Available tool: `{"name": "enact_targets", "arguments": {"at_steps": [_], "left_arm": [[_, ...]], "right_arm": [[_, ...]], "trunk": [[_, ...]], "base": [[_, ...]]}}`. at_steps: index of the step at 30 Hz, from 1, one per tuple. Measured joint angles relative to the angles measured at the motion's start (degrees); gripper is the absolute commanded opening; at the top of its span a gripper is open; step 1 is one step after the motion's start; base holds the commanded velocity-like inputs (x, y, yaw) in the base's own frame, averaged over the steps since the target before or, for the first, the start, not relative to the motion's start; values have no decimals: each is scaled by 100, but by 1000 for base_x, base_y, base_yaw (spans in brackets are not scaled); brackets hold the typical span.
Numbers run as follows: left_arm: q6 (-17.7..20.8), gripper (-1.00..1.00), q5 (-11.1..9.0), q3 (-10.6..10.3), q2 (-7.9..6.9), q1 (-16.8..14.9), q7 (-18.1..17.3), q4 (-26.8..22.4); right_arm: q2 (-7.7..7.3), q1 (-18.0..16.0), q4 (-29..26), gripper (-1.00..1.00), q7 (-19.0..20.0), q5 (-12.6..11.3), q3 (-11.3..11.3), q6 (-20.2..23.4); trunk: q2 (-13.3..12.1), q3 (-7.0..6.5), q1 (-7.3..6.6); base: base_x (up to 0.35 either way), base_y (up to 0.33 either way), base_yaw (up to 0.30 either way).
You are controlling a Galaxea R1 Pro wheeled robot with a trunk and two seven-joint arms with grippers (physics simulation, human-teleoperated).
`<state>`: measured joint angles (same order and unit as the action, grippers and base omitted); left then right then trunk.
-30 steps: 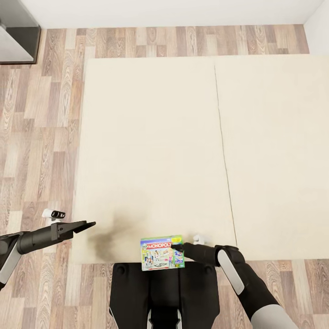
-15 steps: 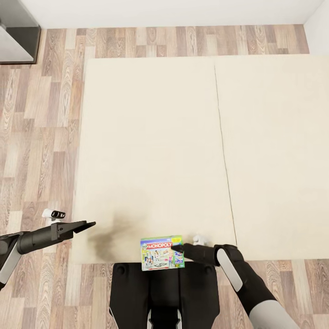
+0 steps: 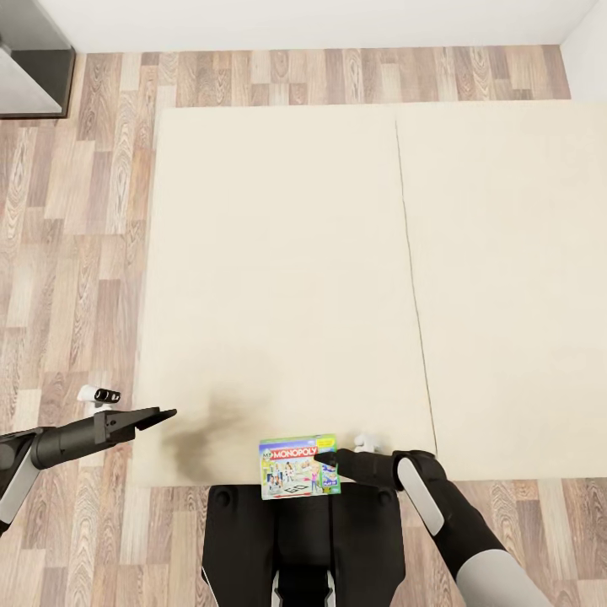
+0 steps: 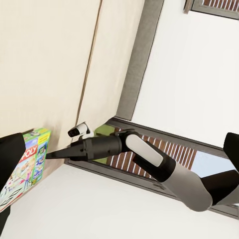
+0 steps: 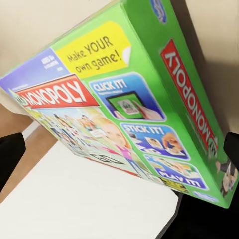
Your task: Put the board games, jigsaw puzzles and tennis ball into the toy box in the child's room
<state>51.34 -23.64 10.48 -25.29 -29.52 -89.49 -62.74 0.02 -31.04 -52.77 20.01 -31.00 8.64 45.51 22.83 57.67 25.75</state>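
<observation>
The Monopoly box (image 3: 299, 466) read "Make YOUR own game!" up close; the right tool (image 3: 324, 459) touched its edge, grip unclear, while the left tool (image 3: 160, 414) looked open and empty.

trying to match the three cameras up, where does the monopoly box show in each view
Head view: the Monopoly box lies at the bed's near edge, low in the picture, just left of the right pincer.
Left wrist view: its green edge shows at the left border, beside the right arm's dark tip.
Right wrist view: it spans most of the picture, seen close.
Shared landmark: the cream bed top under the box.
</observation>
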Motion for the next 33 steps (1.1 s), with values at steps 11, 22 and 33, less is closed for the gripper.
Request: {"name": "enact_targets", "arguments": {"at_steps": [11,22,33], "left_arm": [[0,100,0,0,0,0,3,0],[0,100,0,0,0,0,4,0],[0,100,0,0,0,0,4,0]], "right_arm": [[29,-6,42,100,-7,39,9,-17],[33,-21,127,100,-5,57,11,-38],[33,-23,130,100,2,60,11,-41]], "trunk": [[0,0,0],[0,0,0],[0,0,0]], "base": [[0,0,0],[0,0,0],[0,0,0]]}}
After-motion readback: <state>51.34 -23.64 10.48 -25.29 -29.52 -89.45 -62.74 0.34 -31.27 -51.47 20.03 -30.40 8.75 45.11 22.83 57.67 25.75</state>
